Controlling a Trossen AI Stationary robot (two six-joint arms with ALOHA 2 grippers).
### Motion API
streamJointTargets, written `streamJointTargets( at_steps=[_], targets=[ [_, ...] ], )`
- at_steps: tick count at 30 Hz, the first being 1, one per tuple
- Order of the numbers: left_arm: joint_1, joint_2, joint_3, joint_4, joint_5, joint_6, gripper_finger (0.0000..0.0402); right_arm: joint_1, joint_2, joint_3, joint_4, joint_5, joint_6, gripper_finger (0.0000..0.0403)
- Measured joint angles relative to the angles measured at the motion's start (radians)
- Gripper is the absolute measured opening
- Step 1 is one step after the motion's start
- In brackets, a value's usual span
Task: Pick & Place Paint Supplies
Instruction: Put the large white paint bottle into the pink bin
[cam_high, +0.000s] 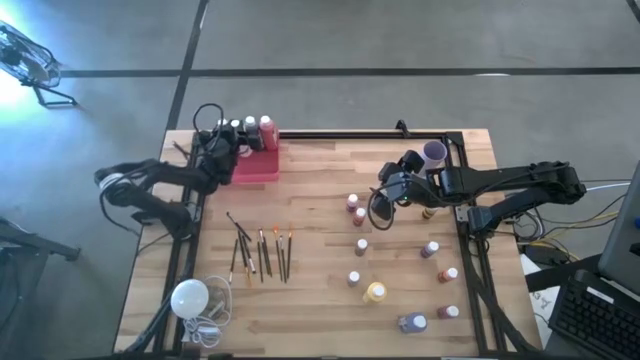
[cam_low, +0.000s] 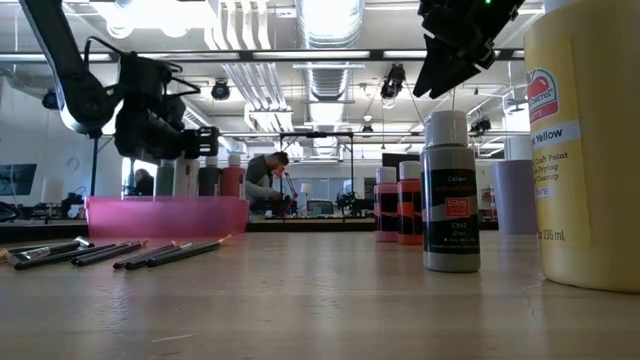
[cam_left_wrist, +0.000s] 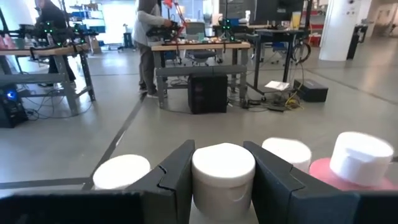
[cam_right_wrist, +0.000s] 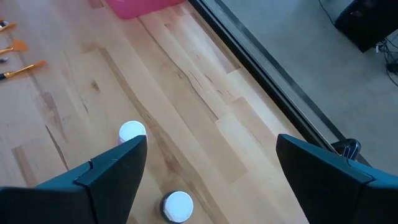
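Note:
A pink tray (cam_high: 262, 166) at the table's far left holds several white-capped paint bottles (cam_high: 256, 128) at its far end. My left gripper (cam_high: 226, 143) is over the tray, level, shut on a white-capped bottle (cam_left_wrist: 223, 174) among them. My right gripper (cam_high: 385, 196) hangs open, tilted down, above the table's right half, over two bottles' white caps (cam_right_wrist: 132, 131) and touching nothing. More paint bottles (cam_high: 361, 246) stand upright on the right half. Several thin brushes (cam_high: 260, 250) lie flat on the near left. My left gripper pinches a paint bottle by its white cap (cam_left_wrist: 205, 177), one finger on each side. The fingers (cam_left_wrist: 176, 177) lie level and come from the table's left. The bottle stands upright between other caps; the gripper hides its body and whether its base rests on the tray.
A white round bulb (cam_high: 190, 296) with a cord lies at the near left corner. A purple cup (cam_high: 434, 153) stands at the far right. A large yellow bottle (cam_low: 585, 140) and a grey one (cam_low: 450, 195) stand near the front. The bare wood mid-table (cam_high: 320, 190) is free.

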Motion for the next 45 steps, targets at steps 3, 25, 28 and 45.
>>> streamJointTargets(
  at_steps=[3,25,28,45],
  targets=[
    [0.005,0.026,0.006,0.004,0.001,0.001,0.0126,0.0,0.0,0.0,0.0,0.0,0.0,0.0347],
    [0.067,0.103,0.018,0.106,0.03,0.004,0.0126,0.0,0.0,-0.001,0.0,0.0,-0.003,0.0285],
    [0.076,0.117,0.018,0.11,0.036,0.003,0.0126,0.0,0.0,-0.001,0.0,0.0,-0.003,0.028],
    [0.087,0.125,0.029,0.117,0.055,-0.003,0.0148,0.0,0.0,-0.001,0.0,0.0,-0.008,0.0249]
  ],
)
